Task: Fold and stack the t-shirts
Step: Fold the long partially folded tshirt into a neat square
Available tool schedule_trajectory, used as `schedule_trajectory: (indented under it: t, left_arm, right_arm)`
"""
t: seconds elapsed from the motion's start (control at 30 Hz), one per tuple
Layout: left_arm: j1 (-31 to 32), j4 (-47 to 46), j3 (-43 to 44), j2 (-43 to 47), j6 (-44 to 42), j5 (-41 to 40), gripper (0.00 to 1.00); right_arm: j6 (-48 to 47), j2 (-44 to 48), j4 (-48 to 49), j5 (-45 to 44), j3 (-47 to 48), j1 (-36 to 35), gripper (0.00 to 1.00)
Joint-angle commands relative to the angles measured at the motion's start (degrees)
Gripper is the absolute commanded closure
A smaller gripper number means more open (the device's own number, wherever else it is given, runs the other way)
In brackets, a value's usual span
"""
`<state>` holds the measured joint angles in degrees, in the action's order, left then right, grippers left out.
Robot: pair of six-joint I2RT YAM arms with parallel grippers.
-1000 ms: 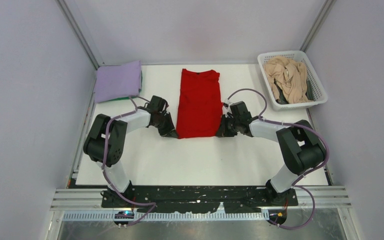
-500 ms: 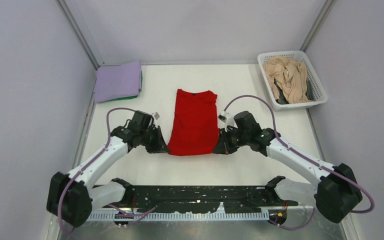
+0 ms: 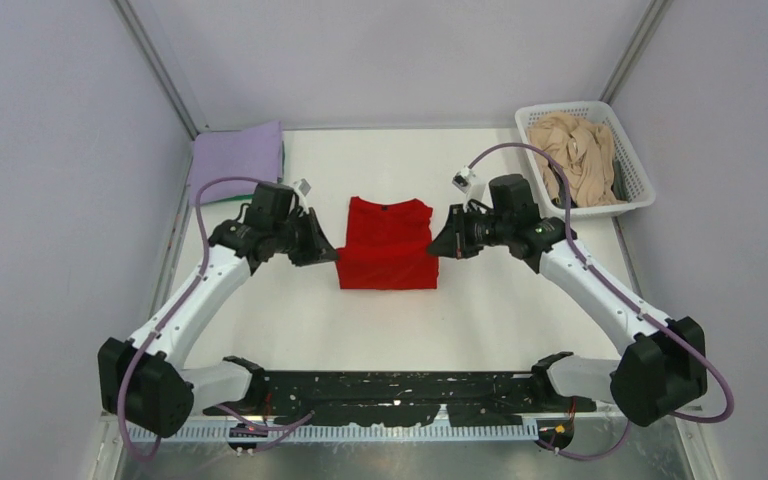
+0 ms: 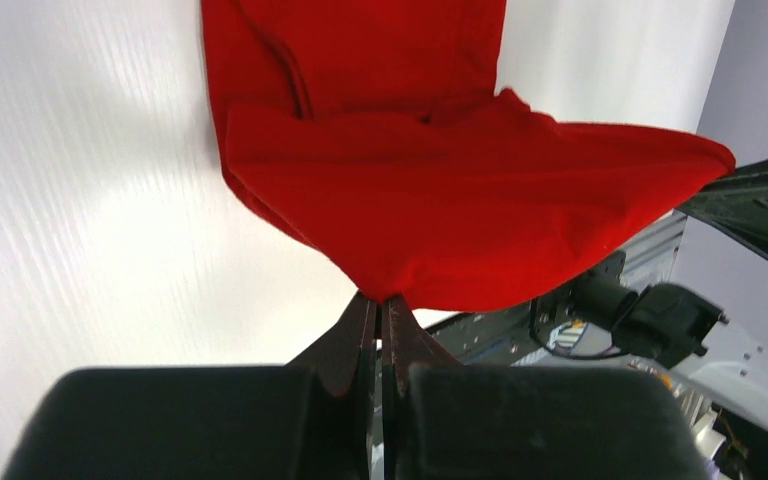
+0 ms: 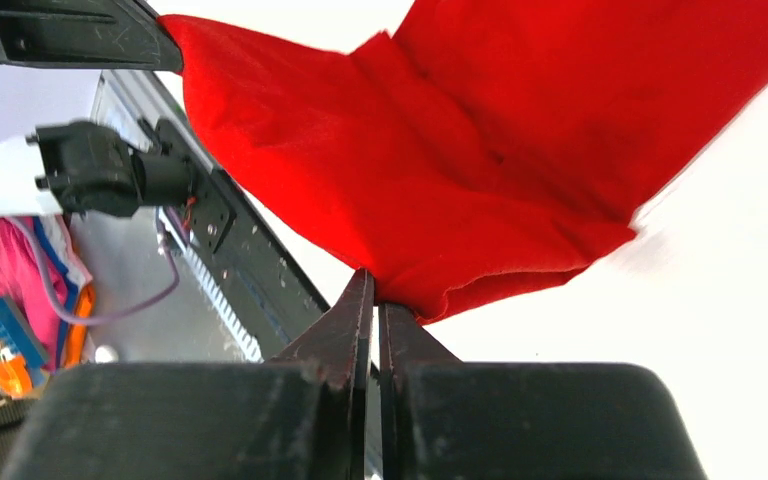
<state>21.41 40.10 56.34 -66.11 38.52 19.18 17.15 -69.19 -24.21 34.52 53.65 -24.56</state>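
The red t-shirt (image 3: 387, 258) lies mid-table, its collar end flat and its near hem lifted and doubled back over it. My left gripper (image 3: 332, 252) is shut on the hem's left corner, which the left wrist view shows as red cloth (image 4: 460, 210) pinched at the gripper's (image 4: 380, 298) tips. My right gripper (image 3: 436, 247) is shut on the right corner, the cloth (image 5: 480, 170) hanging from the gripper's (image 5: 375, 285) tips. A folded lavender t-shirt (image 3: 235, 160) lies at the far left, with a green edge (image 3: 282, 160) showing at its right side. The beige t-shirt (image 3: 572, 155) is crumpled in the basket.
The white lattice basket (image 3: 640, 195) stands at the far right corner. Frame posts rise at both far corners, with walls on either side. The black base rail (image 3: 400, 392) runs along the near edge.
Both arms first dragged the red t-shirt toward the near edge, then raised its near hem and carried it toward the collar, so the shirt now looks about half as long.
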Motion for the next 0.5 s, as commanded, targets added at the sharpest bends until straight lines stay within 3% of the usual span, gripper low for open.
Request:
schedule_trajectory:
  t: [0.0, 0.47]
  left_arm:
    - [-1.9, -4.9, 7.6, -6.1, -1.1, -3.6, 1.0]
    - [-6.3, -2.7, 28.5, -31.8, -4.0, -5.8, 1.0]
  right_arm:
    - [-0.9, -4.8, 5.8, 3.5, 6.3, 4.2, 0.95]
    - [0.6, -24.5, 9.8, -1.3, 20.2, 8.9, 0.95]
